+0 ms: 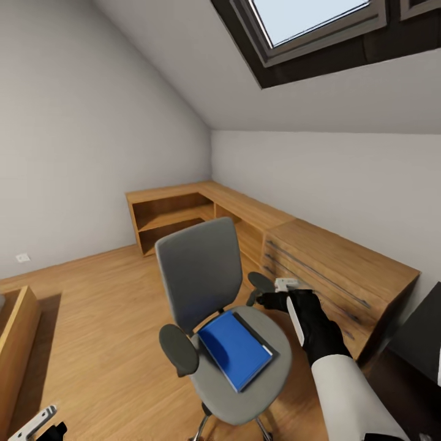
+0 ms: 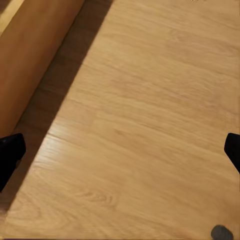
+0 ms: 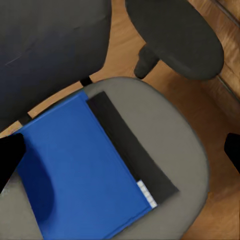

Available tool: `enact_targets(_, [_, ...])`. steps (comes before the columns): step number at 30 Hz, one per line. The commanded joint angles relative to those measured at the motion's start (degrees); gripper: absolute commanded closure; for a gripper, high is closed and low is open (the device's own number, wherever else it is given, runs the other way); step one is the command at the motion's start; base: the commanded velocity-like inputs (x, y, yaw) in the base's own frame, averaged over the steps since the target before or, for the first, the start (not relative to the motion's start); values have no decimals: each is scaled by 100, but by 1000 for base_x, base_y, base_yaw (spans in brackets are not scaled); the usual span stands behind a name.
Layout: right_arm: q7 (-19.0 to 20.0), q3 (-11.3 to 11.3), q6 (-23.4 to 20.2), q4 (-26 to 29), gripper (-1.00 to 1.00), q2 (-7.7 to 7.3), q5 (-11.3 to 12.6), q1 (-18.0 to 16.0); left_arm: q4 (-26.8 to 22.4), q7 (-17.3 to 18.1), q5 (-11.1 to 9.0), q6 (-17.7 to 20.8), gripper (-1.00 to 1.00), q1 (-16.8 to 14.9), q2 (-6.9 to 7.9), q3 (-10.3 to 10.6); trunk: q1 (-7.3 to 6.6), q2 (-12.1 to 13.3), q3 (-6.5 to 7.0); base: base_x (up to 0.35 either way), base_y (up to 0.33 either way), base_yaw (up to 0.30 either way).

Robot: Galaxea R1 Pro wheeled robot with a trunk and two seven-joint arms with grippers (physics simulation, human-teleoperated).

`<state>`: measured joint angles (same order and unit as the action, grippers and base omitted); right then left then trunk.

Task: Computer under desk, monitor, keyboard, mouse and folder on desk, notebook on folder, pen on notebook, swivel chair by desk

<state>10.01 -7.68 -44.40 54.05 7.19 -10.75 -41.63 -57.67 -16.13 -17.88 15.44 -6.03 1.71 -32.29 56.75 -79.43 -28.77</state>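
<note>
Lying flat on the grey seat of the swivel chair (image 1: 202,269), the blue folder (image 1: 234,348) is seen with a dark strip along one long edge. The right claw (image 1: 269,299) is held spread above the seat, beside the far armrest, touching nothing. The left claw (image 2: 120,150) is spread over bare wooden floor (image 2: 140,115), gripping nothing.

There was one swivel chair (image 1: 208,300), one folder (image 1: 234,348) on it, two armrests (image 1: 179,349), and one skylight (image 1: 306,24).
</note>
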Motion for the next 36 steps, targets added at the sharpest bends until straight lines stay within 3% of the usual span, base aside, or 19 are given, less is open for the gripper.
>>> enact_targets(1, [99,-23,75,-7,-100,1,-66,-3,-8,-30,-58,21,-100,-3,1,4,0,-4,-11,0,0,253])
enact_targets(15, [171,-23,802,-348,-100,-38,-98,-3,48,-17,-59,21,-100,-3,-4,8,0,-4,-75,0,0,243])
enact_targets(22, [178,-19,1218,-566,-100,-172,-116,7,45,-23,-65,21,-100,-3,-4,7,0,-4,-87,0,0,75])
enact_targets(27, [184,21,1677,-859,-100,-224,-329,12,45,-29,-66,21,-100,-3,-4,8,0,-4,-88,0,0,8])
enact_targets(36, [186,158,2401,-1245,-100,-248,-487,12,52,-30,-50,17,-100,-3,-89,12,198,-365,-250,0,0,1])
